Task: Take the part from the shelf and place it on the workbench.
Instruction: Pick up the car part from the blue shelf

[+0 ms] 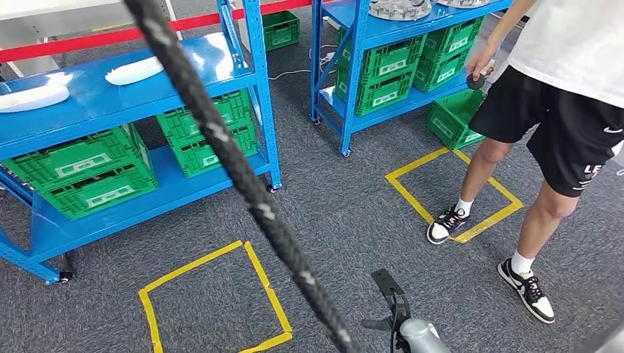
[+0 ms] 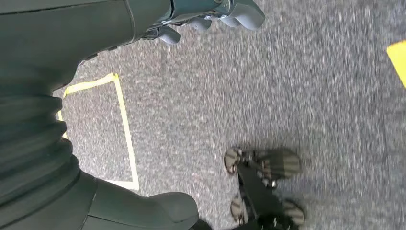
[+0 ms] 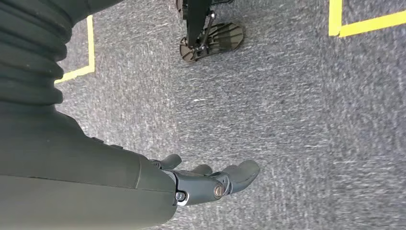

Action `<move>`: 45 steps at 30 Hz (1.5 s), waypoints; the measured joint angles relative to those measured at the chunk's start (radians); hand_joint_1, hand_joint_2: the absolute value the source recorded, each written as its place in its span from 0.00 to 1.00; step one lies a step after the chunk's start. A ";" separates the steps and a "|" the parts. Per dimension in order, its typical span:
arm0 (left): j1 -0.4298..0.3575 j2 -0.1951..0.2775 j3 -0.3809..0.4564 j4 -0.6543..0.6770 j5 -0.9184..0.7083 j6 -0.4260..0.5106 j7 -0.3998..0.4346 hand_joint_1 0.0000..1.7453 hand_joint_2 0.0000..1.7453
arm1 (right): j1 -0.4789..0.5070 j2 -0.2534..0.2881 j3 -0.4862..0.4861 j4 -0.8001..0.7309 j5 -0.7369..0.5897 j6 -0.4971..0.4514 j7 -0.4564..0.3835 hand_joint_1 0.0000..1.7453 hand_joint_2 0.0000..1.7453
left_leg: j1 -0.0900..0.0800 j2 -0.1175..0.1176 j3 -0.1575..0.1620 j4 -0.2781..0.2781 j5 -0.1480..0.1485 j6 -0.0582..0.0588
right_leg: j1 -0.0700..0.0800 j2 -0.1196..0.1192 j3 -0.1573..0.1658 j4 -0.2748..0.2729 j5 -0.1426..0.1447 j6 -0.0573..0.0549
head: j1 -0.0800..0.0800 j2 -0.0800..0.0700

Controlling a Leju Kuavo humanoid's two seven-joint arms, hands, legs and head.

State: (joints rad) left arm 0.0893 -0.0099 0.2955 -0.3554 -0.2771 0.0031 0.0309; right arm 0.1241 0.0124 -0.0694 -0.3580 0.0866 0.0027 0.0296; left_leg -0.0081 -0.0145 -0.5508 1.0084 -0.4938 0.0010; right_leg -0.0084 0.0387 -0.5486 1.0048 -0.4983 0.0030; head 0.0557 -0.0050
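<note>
**Arms hang idle; parts wait on the far-left shelf**

Both hands hang toward the carpet, since nothing is within reach. The left hand (image 2: pixel 210 17) and right hand (image 3: pixel 210 182) hold nothing, fingers loosely apart. The white parts (image 1: pixel 134 70) lie flat on the blue shelf's (image 1: pixel 96 110) top deck, far left, easy to lift. A person (image 1: pixel 559 110) stands right.
</note>
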 joint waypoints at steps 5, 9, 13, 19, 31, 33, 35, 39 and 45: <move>-0.042 -0.003 0.098 0.016 -0.105 -0.004 0.000 0.00 1.00 | -0.017 0.008 -0.039 0.021 0.027 -0.002 0.006 0.00 1.00 | 0.000 0.000 0.000 0.000 0.000 0.000 | 0.000 0.000 0.000 0.000 0.000 0.000 | 0.000 0.000; -0.111 -0.006 0.182 0.030 -0.200 -0.022 -0.024 0.00 0.25 | -0.034 0.016 -0.074 0.041 0.051 -0.005 0.019 0.00 0.25 | 0.000 0.000 0.000 0.000 0.001 0.000 | 0.000 0.000 -0.001 0.000 0.000 0.000 | 0.000 0.000; -0.206 -0.010 0.243 0.039 -0.289 -0.048 -0.063 0.00 0.00 | -0.048 0.023 -0.107 0.057 0.071 -0.008 0.028 0.00 0.00 | 0.000 0.000 0.000 0.000 0.003 -0.001 | 0.000 0.000 -0.001 0.000 0.002 0.000 | 0.000 0.000; -0.369 -0.019 0.304 0.050 -0.414 -0.080 -0.131 0.00 0.00 | -0.068 0.031 -0.157 0.080 0.095 -0.008 0.033 0.00 0.00 | 0.000 0.000 0.000 0.000 0.004 -0.002 | 0.000 0.000 -0.001 0.000 0.004 0.001 | 0.000 0.000; -0.737 -0.044 0.347 0.059 -0.644 -0.096 -0.264 0.00 0.00 | -0.105 0.047 -0.242 0.121 0.136 0.001 0.033 0.00 0.00 | 0.000 0.000 -0.001 0.001 0.008 -0.002 | 0.000 0.000 -0.002 0.001 0.007 0.000 | 0.000 0.000; -0.800 -0.048 0.347 0.059 -0.679 -0.094 -0.288 0.00 0.00 | -0.111 0.049 -0.255 0.127 0.143 0.001 0.033 0.00 0.00 | 0.000 0.000 -0.001 0.001 0.008 -0.002 | 0.000 0.000 -0.002 0.001 0.007 0.000 | 0.000 0.000; -0.867 -0.050 0.347 0.058 -0.712 -0.084 -0.311 0.00 0.00 | -0.118 0.051 -0.266 0.132 0.152 0.001 0.035 0.00 0.00 | 0.000 0.000 -0.001 0.001 0.009 -0.002 | 0.000 0.000 -0.002 0.001 0.008 0.000 | 0.000 0.000; -0.984 -0.051 0.329 0.046 -0.771 -0.037 -0.358 0.00 0.00 | -0.127 0.055 -0.284 0.143 0.167 0.002 0.047 0.00 0.00 | 0.000 0.000 -0.001 0.001 0.009 -0.002 | 0.000 0.001 -0.002 0.002 0.008 0.000 | 0.000 0.000; -1.100 -0.051 0.239 0.033 -0.845 0.091 -0.418 0.00 0.00 | -0.131 0.059 -0.306 0.152 0.183 0.003 0.064 0.00 0.00 | 0.000 0.000 -0.001 0.001 0.009 -0.002 | 0.000 0.000 -0.002 0.002 0.008 0.000 | 0.000 0.000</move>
State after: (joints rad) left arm -1.0107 -0.0607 0.5343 -0.3221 -1.1217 0.0936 -0.3876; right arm -0.0069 0.0711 -0.3756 -0.2055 0.2691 0.0057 0.0939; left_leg -0.0081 -0.0148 -0.5520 1.0094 -0.4851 -0.0012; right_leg -0.0085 0.0391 -0.5508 1.0071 -0.4904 0.0029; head 0.0557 -0.0050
